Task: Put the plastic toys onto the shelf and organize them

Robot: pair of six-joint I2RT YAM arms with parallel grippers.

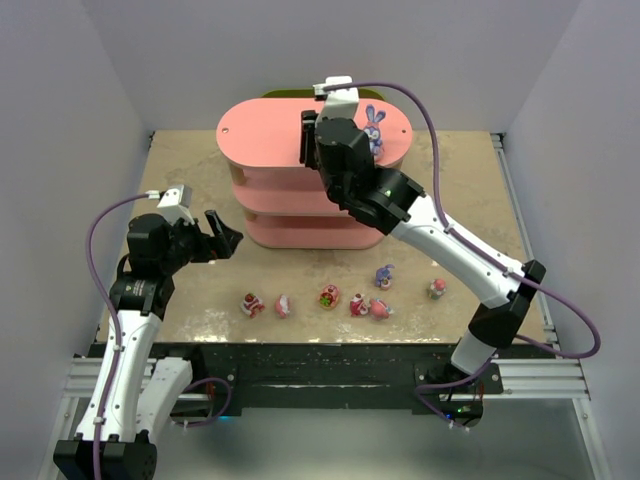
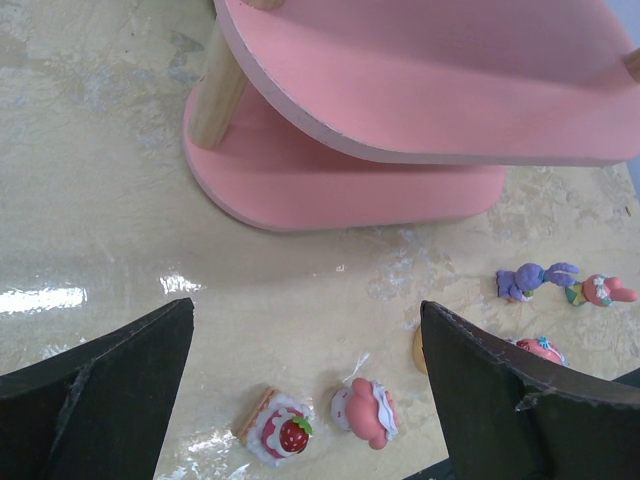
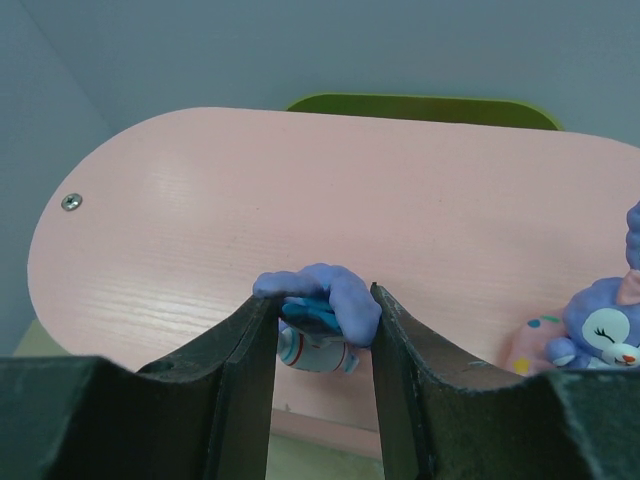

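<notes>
The pink three-tier shelf (image 1: pixel 270 135) stands at the back of the table. My right gripper (image 3: pixel 322 310) is shut on a purple-blue bunny toy (image 3: pixel 335 300) and holds it just over the shelf's top board (image 3: pixel 300 190). Another purple bunny (image 1: pixel 374 128) stands on the top board at the right; it also shows in the right wrist view (image 3: pixel 600 335). My left gripper (image 1: pixel 222 240) is open and empty above the table. Below it lie a strawberry cake toy (image 2: pixel 278 430) and a pink round toy (image 2: pixel 368 412). Several more toys (image 1: pixel 358 304) lie in a row near the front.
A small purple bunny (image 1: pixel 384 276) and a pink figure (image 1: pixel 437 288) lie on the table at the right, in front of the shelf. A green board (image 3: pixel 420 108) shows behind the shelf. Grey walls close the table on three sides.
</notes>
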